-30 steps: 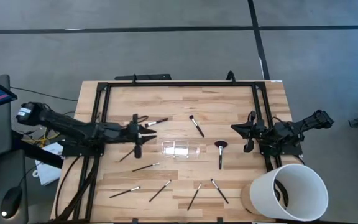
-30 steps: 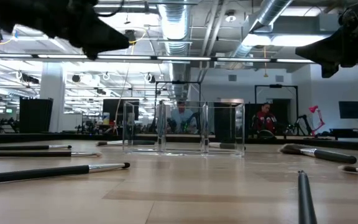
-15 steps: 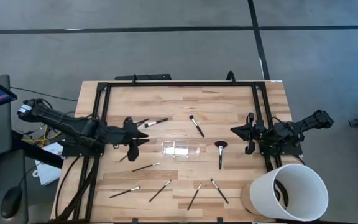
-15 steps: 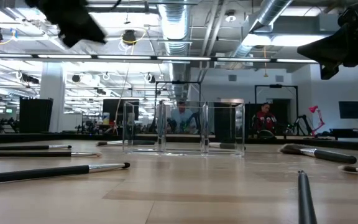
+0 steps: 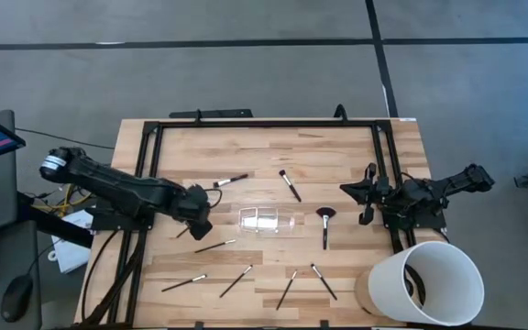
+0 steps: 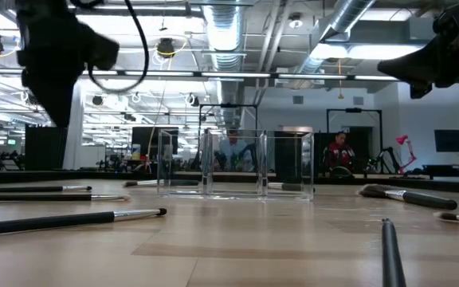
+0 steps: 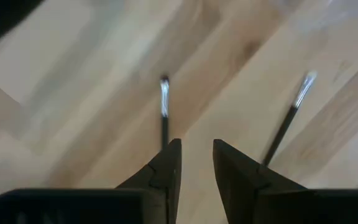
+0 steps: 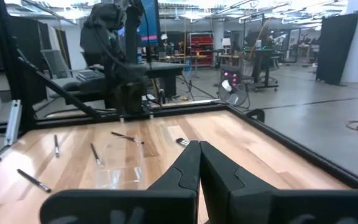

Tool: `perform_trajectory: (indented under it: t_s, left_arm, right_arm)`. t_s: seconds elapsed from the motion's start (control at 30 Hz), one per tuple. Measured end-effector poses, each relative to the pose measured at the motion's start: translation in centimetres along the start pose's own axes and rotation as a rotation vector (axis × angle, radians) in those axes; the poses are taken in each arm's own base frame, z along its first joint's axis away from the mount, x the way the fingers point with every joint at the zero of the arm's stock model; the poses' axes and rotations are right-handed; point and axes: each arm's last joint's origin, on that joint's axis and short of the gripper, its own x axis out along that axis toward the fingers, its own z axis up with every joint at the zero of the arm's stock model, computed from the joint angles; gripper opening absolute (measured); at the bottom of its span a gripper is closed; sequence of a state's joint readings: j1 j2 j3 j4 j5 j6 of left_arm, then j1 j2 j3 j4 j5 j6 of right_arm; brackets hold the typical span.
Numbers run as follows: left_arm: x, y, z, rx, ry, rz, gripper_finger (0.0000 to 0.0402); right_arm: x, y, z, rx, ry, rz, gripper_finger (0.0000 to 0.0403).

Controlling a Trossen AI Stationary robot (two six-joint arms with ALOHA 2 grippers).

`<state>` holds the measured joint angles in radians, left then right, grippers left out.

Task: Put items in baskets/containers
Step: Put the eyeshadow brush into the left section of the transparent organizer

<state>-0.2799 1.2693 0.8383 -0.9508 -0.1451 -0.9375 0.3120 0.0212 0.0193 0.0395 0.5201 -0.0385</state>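
My left gripper [image 7: 196, 163] hovers, fingers [image 7: 166, 171] slightly parted, empty, over two brushes [image 7: 164, 115]; off-centre, I risk nudging one; right gripper [image 8: 199, 163] closed, idle.

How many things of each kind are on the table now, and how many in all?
Thin makeup brushes: 8 (one partly hidden)
Fan brush: 1
Clear tray: 1
White bucket: 1
Total: 11

Left arm: reaches in from the left table edge, wrist bent down. Left gripper [image 5: 200, 220]: points at the tabletop, fingers [image 7: 166, 171] slightly parted. Right arm: folded at the right table edge. Right gripper [image 5: 367, 218]: fingers [image 8: 185, 167] pressed together.
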Motion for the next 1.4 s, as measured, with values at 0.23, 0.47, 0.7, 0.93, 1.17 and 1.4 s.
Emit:
perform_trajectory:
  t_s: [0.23, 0.47, 0.7, 0.93, 1.17, 1.4]
  left_arm:
    - [3.0, -0.5, 0.7, -0.049, 0.156, 0.058, 0.0089]
    - [4.6, -0.7, 1.0, -0.055, 0.197, 0.111, 0.0089]
    - [5.1, -0.2, 0.9, -0.019, 0.156, 0.148, 0.0089]
    - [6.2, 0.5, 0.6, -0.010, 0.173, 0.121, 0.0089]
    - [6.3, 0.6, 0.7, 0.008, 0.171, 0.115, 0.0089]
    - [6.4, 0.5, 0.8, 0.012, 0.163, 0.104, 0.0089]
  right_arm:
    - [0.1, -0.3, 0.0, -0.047, -0.006, -0.035, 0.0000]
    - [0.2, -0.4, 0.0, -0.050, -0.004, -0.049, 0.0000]
    - [0.2, -0.4, 0.0, -0.051, -0.002, -0.048, 0.0000]
    - [0.2, -0.4, 0.0, -0.050, 0.000, -0.046, 0.0000]
    - [0.2, -0.4, 0.0, -0.049, 0.001, -0.046, 0.0000]
    - [0.2, -0.4, 0.0, -0.049, 0.002, -0.046, 0.0000]
